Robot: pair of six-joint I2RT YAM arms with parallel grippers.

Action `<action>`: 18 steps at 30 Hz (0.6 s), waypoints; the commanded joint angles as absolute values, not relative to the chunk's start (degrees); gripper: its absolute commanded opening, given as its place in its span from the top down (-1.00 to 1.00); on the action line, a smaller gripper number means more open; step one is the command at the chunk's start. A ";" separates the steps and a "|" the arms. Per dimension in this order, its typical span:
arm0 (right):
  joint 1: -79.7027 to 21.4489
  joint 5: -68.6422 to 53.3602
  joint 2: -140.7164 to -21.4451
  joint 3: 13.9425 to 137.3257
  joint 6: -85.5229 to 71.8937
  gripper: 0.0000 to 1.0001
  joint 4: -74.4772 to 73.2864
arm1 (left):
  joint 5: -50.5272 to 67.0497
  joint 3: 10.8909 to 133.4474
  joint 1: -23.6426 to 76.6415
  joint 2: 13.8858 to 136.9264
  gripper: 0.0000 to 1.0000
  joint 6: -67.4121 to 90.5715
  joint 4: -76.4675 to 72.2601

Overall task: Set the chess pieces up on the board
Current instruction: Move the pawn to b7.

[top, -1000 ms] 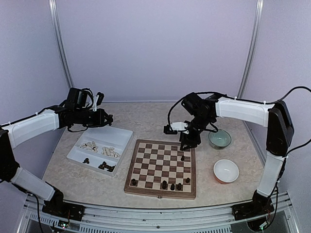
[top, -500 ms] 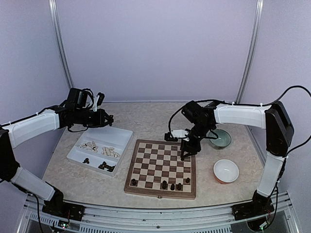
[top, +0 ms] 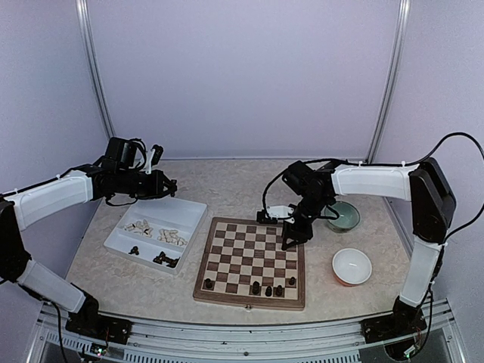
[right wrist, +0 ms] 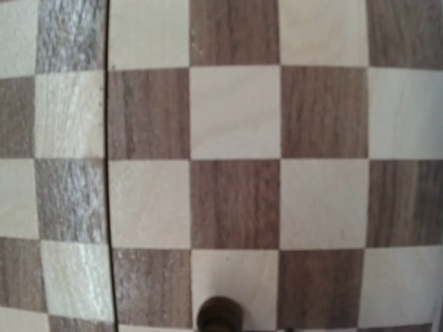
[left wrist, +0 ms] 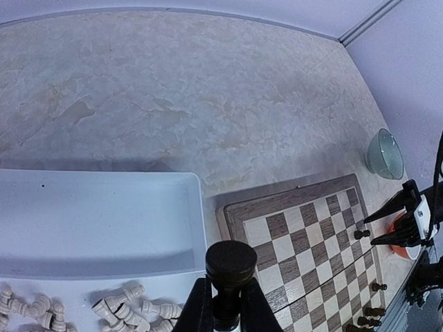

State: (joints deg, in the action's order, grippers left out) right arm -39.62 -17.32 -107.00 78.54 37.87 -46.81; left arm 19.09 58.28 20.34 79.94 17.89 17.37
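Note:
The board (top: 203, 265) lies mid-table, with several dark chess pieces (top: 268, 290) along its near row. My left gripper (top: 168, 184) hovers over the far end of the white tray (top: 193, 206), shut on the stem of a dark piece (left wrist: 230, 266) whose round base faces the camera. My right gripper (top: 288, 243) is down on the board's far right part. Its fingers (left wrist: 394, 207) stand apart on either side of a lone dark piece (left wrist: 360, 234). In the right wrist view only that piece's top (right wrist: 220, 317) shows, on a cream square; the fingers are out of frame.
The tray holds cream pieces (top: 155, 231) and a few dark ones (top: 163, 259). A green bowl (top: 342, 216) sits right of the board's far corner. A white bowl with an orange outside (top: 352, 265) is nearer, beside the right edge.
My right gripper has come down from above the board to the lone dark piece, its jaws narrowing. The left arm and its held piece have not moved.

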 commanded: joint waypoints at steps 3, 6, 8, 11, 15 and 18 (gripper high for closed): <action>-39.93 -17.43 -108.59 77.76 37.62 0.45 -46.98 | 20.02 58.27 20.14 80.36 0.76 17.43 16.41; -39.98 -17.86 -108.59 78.06 37.59 0.63 -47.28 | 20.06 58.27 20.18 80.37 0.75 17.50 16.39; -39.99 -17.86 -108.26 77.77 37.61 0.67 -47.11 | 20.17 58.27 20.16 80.43 0.75 17.53 16.43; -40.05 -17.67 -108.13 77.47 37.76 0.73 -47.14 | 20.19 58.23 20.20 80.59 0.76 17.50 16.44; -41.50 -17.75 -106.92 76.84 38.05 0.76 -47.89 | 20.21 58.27 20.20 80.68 0.75 17.49 16.45; -43.72 -17.27 -105.02 75.51 38.65 0.76 -47.79 | 20.22 58.35 20.13 80.77 0.75 17.49 16.56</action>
State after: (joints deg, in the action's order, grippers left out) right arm -40.71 -17.23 -107.55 77.62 37.91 -46.74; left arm 19.31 58.28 20.34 80.23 17.91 17.37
